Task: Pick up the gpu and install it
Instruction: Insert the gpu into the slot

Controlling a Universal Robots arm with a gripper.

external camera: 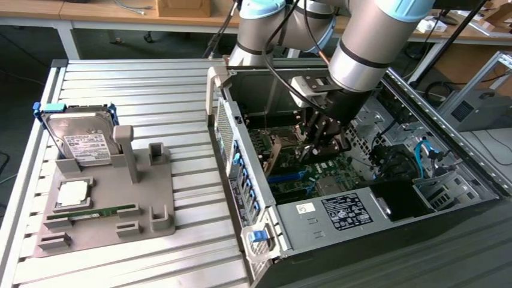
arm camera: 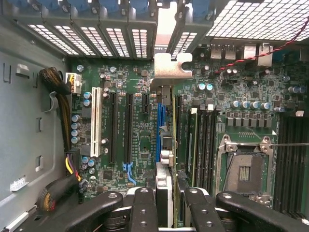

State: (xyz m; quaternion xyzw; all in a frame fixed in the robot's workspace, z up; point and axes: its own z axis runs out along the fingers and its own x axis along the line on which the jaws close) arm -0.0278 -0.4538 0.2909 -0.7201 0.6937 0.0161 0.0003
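Gripper (arm camera: 166, 203) fingers (arm camera: 143, 208) clamped on gpu (arm camera: 164, 145), card held edge-on above blue slot (arm camera: 158, 123) of motherboard (arm camera: 130, 121), bracket (arm camera: 170, 65) toward rear openings for alignment. In exterior view gripper (external camera: 324, 141) reached inside case (external camera: 344, 210); hard drive (external camera: 80, 141) stayed on holder (external camera: 104, 234).

We see a silver-grey arm (external camera: 364, 42) of round tubular links with pale blue joint caps, and black cables running along it. Our black fingers (arm camera: 145, 208) carry round screw heads.
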